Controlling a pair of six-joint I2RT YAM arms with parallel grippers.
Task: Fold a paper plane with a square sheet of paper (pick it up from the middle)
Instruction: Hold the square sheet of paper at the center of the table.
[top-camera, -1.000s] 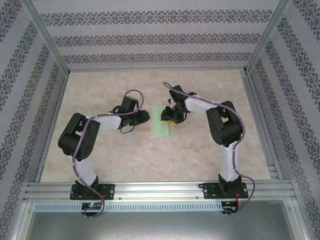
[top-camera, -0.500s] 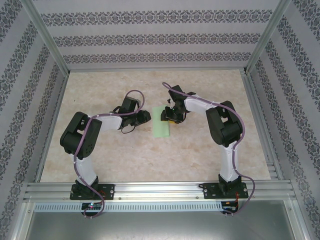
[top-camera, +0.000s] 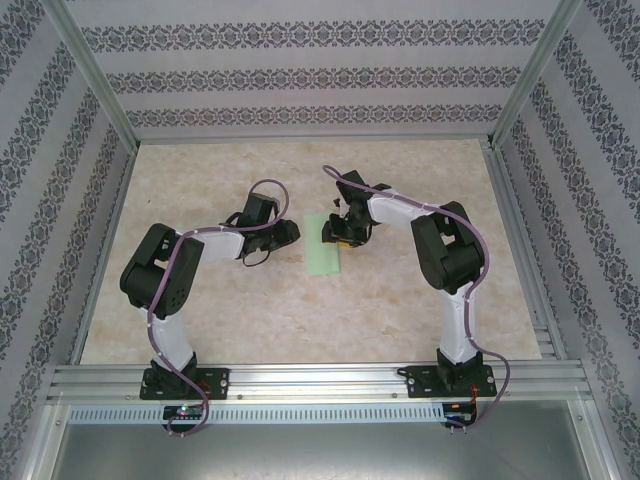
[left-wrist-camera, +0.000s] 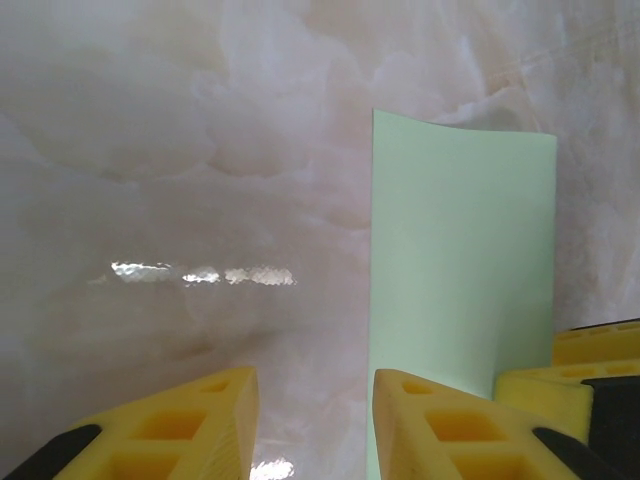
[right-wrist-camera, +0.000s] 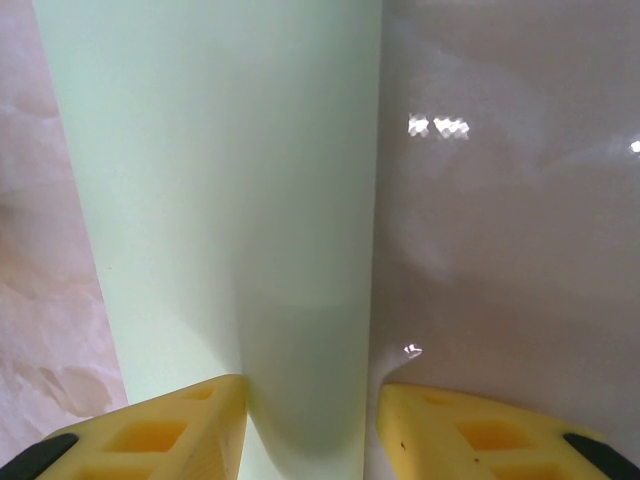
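Note:
The square sheet of paper (top-camera: 325, 256), pale green, lies on the marble table as a narrow upright strip, a plain long rectangle rather than a paper plane. My left gripper (top-camera: 292, 233) sits low just left of the strip's upper part. It is open, and its right finger (left-wrist-camera: 450, 425) overlaps the paper's (left-wrist-camera: 460, 250) left edge. My right gripper (top-camera: 333, 232) stands over the strip's upper right. It is open, and the paper's (right-wrist-camera: 220, 180) right edge runs down into the gap between its yellow fingers (right-wrist-camera: 470, 430). In the left wrist view the right gripper's yellow fingers (left-wrist-camera: 590, 370) show at the paper's far side.
The marble tabletop (top-camera: 250, 310) is bounded by aluminium rails (top-camera: 310, 378) at the near edge and patterned walls (top-camera: 310, 75) on the other sides. Both arm bases are bolted to the near rail.
My left gripper has edged slightly right toward the paper. The right arm and the paper have stayed put.

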